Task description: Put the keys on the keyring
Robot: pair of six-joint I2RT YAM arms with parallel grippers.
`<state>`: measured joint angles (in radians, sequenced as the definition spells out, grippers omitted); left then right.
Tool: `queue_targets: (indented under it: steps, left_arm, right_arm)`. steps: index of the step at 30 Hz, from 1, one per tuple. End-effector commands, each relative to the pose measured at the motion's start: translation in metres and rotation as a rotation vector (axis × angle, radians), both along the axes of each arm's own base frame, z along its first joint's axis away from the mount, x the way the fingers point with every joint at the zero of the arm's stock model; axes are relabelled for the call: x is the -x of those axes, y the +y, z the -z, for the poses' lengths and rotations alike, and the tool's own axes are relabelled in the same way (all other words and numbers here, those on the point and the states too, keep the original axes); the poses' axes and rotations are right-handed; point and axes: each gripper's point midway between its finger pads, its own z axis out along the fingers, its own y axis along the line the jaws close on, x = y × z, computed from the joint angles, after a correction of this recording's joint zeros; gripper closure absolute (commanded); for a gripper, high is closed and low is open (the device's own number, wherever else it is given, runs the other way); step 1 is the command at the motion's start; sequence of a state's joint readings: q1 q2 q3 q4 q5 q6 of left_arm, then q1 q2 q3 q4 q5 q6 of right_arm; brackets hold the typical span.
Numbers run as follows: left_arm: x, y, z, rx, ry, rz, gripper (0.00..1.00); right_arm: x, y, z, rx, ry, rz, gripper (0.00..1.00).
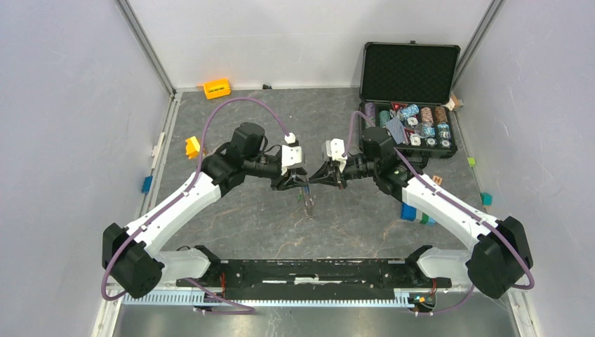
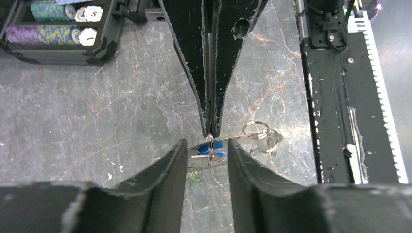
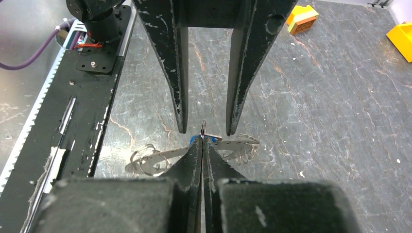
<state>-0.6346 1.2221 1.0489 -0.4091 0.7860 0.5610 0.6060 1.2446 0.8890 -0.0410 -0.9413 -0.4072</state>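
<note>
**Right gripper** (image 3: 202, 144): jaws pressed together, pinching the keyring (image 3: 204, 127). The ring is seen edge-on as a thin metal loop, held in the air above mid-table (image 1: 245, 225).

**Left gripper** (image 2: 207, 144): jaws apart, one on each side of the ring and the right gripper's tips. Whether it touches anything cannot be told.

**Blue key** (image 2: 218, 144): blue head just below the pinched ring, between the left fingers, with its silver blade lying crosswise.

**Green key** (image 2: 195, 178): only a small green bit shows, beside the left finger's edge.

**Small wire rings** (image 2: 258, 131): bunched at both ends of the hanging cluster. Each wrist view's own fingers hide the rest.

**Poker-chip case** (image 1: 409, 70): black, lid upright, at the far right. Chips (image 1: 414, 121) sit in rows inside. The right arm crosses its near-left corner in the top view.

**Orange block** (image 1: 217, 88): against the far wall.

**Yellow block** (image 1: 191, 147): left of the left arm's elbow.

**Blue block** (image 1: 146, 184): at the left wall.

**Blue-and-green blocks** (image 1: 415, 213): right of centre, partly covered by the right forearm.

**Base rail** (image 1: 309, 270): black, along the near edge.
</note>
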Motion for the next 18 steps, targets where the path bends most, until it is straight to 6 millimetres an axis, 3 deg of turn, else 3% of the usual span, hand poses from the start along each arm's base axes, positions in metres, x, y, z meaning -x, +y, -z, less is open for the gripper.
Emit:
queue_targets:
  steps: [1,4,7,18]
  left_arm:
    - [-0.011,0.003,-0.023,0.049,-0.091,-0.02,0.5]
    - [-0.012,0.009,-0.018,0.052,-0.108,-0.023,0.42]
    - [-0.01,0.011,-0.01,0.048,-0.121,-0.011,0.42]
    - [-0.012,0.001,-0.014,0.09,-0.117,0.027,0.69]
  right_arm:
    - [-0.005,0.004,-0.039,-0.086,-0.048,-0.019,1.0]
    - [-0.004,0.002,-0.044,-0.1,-0.042,-0.023,1.0]
    - [-0.003,0.001,-0.046,-0.115,-0.031,-0.027,1.0]
    - [-0.005,0.0,-0.045,-0.124,-0.016,-0.024,1.0]
